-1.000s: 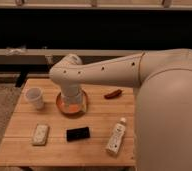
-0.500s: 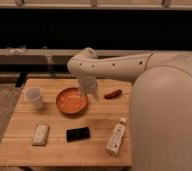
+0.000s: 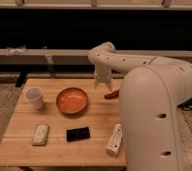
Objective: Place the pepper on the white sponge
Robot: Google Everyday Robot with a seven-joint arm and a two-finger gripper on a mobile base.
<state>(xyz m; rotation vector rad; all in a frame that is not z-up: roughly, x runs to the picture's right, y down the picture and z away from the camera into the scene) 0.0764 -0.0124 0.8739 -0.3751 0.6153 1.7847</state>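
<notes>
Hand (image 3: 103, 83) hangs open and empty near the pepper (image 3: 111, 94), well above the worktop (image 3: 99, 121). White sponge (image 3: 40, 134) lies well apart, front left.

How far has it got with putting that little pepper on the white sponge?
Nothing looks finished yet. The pepper lies on the table, not picked up. In hand: the gripper hangs open and empty near the pepper, well above the table, apparently lining up for a grab. Left: grasp it, carry it past the orange bowl, and set it on the white sponge at the table's near left.
</notes>
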